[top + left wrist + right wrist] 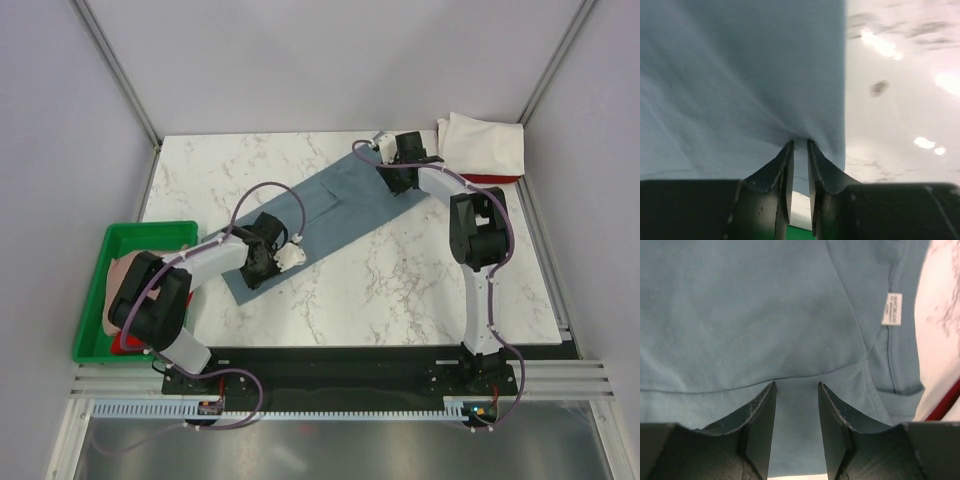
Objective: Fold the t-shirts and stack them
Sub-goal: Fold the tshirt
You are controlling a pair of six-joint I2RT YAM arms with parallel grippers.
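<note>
The slate blue-grey t-shirt [330, 215] lies folded into a long strip, diagonal across the marble table [400, 290]. My left gripper [256, 270] is at its near left end. In the left wrist view the gripper [800, 144] is shut on the cloth [740, 75], and creases fan out from the pinch. My right gripper [398, 180] is at the far right end by the collar. In the right wrist view the gripper [796, 385] has its jaws partly apart with flat cloth [740, 315] between them, and the white neck label [892, 309] shows to the right.
A folded white shirt [485, 145] lies on a red tray [490, 180] at the back right corner. A green tray [95, 300] at the near left holds a pale pink shirt [120, 275] and something red [125, 343]. Frame posts stand at the table's sides.
</note>
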